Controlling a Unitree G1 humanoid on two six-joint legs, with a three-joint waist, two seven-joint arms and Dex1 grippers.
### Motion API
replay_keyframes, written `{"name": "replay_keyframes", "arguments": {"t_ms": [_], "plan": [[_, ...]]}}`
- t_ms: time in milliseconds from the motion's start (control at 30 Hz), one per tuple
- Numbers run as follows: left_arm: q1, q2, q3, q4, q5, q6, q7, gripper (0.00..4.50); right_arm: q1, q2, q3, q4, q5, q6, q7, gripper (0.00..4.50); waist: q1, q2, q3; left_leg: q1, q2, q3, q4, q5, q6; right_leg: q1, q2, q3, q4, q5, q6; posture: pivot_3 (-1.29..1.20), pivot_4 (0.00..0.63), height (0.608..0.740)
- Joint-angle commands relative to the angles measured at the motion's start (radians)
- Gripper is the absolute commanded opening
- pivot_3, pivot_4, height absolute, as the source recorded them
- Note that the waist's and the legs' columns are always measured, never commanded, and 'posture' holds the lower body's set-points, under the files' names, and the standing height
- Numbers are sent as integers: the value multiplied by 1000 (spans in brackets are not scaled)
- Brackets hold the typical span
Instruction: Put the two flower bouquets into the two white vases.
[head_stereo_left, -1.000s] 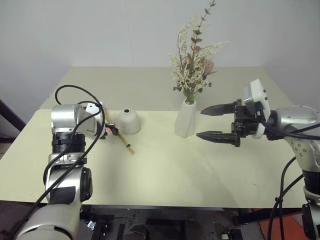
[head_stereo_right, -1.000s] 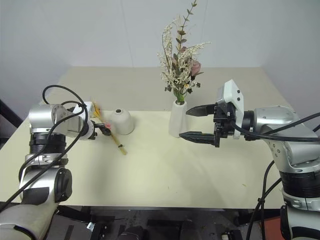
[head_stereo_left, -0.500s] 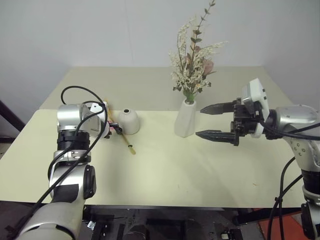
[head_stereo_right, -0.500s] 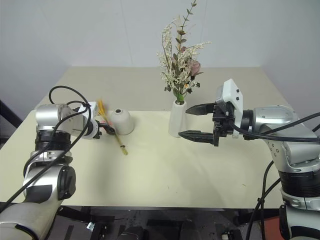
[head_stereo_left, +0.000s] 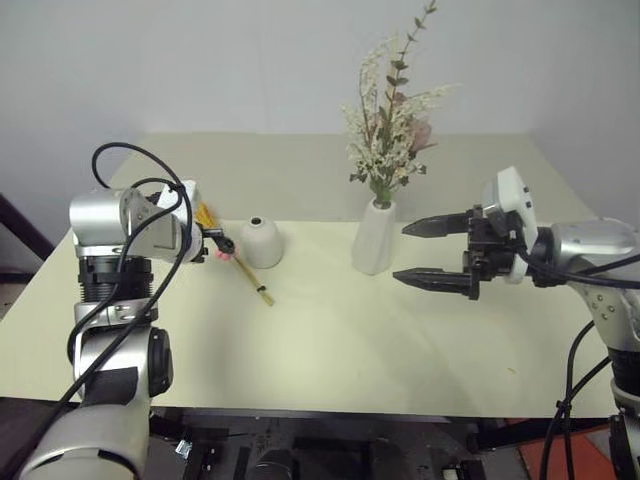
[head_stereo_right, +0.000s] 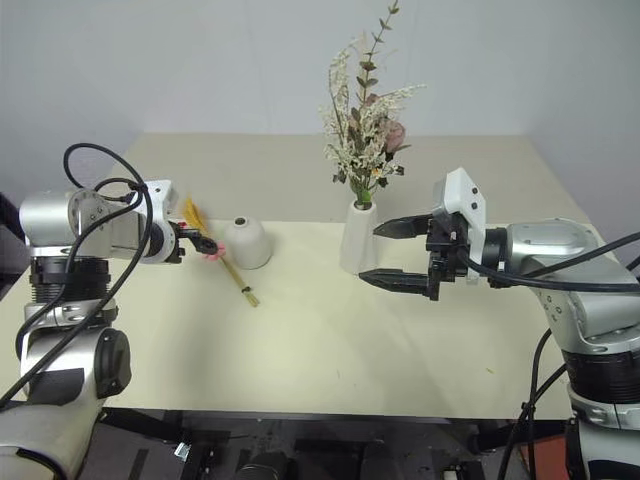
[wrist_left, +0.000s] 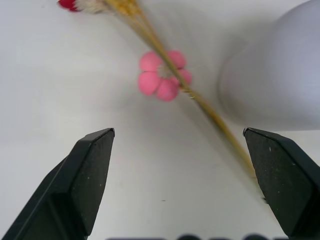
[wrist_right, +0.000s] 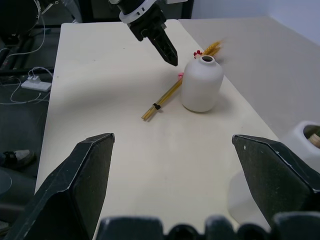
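Behind your pale yellow worktop (head_stereo_left: 330, 340) you see a plain white wall. On the worktop, the tall vase (head_stereo_left: 374, 238) already holds the bushy bouquet (head_stereo_left: 392, 122), upright. The short round vase (head_stereo_left: 260, 243) stands well apart from it, toward the left arm. The wheat bunch (head_stereo_left: 243, 272) lies flat just beside this short vase, its pink blossoms (wrist_left: 161, 76) near the vase wall. Your left tool (head_stereo_left: 222, 247) hangs above the blossoms, fingers wide apart, gripping nothing. Your right tool (head_stereo_right: 388, 253) floats near the tall vase, pointing at it, also fully spread and empty.
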Motion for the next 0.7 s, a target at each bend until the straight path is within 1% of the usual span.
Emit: {"name": "replay_keyframes", "arguments": {"t_ms": [33, 200, 500, 567, 600, 633, 700], "plan": [[-21, -55, 34, -6, -17, 5, 69, 4500, -28, -16, -28, -14, 17, 3, 5, 4481, 0, 0, 0, 0, 0, 0, 0, 0, 0, 0, 0, 0, 0, 0, 0, 0, 150, 740], [-16, -126, 72, 35, 9, 5, 137, 4500, -39, -25, -29, -9, 16, 10, 10, 4481, -6, -1, 0, -1, 0, 0, 0, 1, -1, 0, 0, 0, -1, 0, 0, 0, 150, 740], [4, -184, 94, 83, 70, 5, 174, 4500, -33, -34, -36, -15, 18, 11, 4, 4481, -6, -1, 0, -1, 0, 0, 0, 1, -1, 0, 0, 0, -1, 0, 0, 0, 150, 740], [12, -183, 97, 85, 88, 5, 176, 4117, -30, -34, -37, -17, 18, 11, 2, 4500, -6, -1, 0, -1, 0, 0, 0, 1, -1, 0, 0, 0, -1, 0, 0, 0, 150, 740], [17, -178, 98, 84, 98, 5, 177, 3833, -28, -34, -38, -18, 18, 11, 1, 4500, -6, -1, 0, -1, 0, 0, 0, 1, -1, 0, 0, 0, -1, 0, 0, 0, 150, 740], [25, -170, 100, 84, 105, 5, 178, 3680, -25, -34, -39, -20, 19, 11, 0, 4500, -6, -1, 0, -1, 0, 0, 0, 1, -1, 0, 0, 0, -1, 0, 0, 0, 150, 740], [47, -152, 99, 73, 127, 5, 179, 3088, -20, -33, -41, -22, 20, 11, -2, 4500, -7, -1, 0, 0, 0, 0, 0, 1, -1, 0, 0, 0, -1, 0, 0, 0, 150, 740]]}}
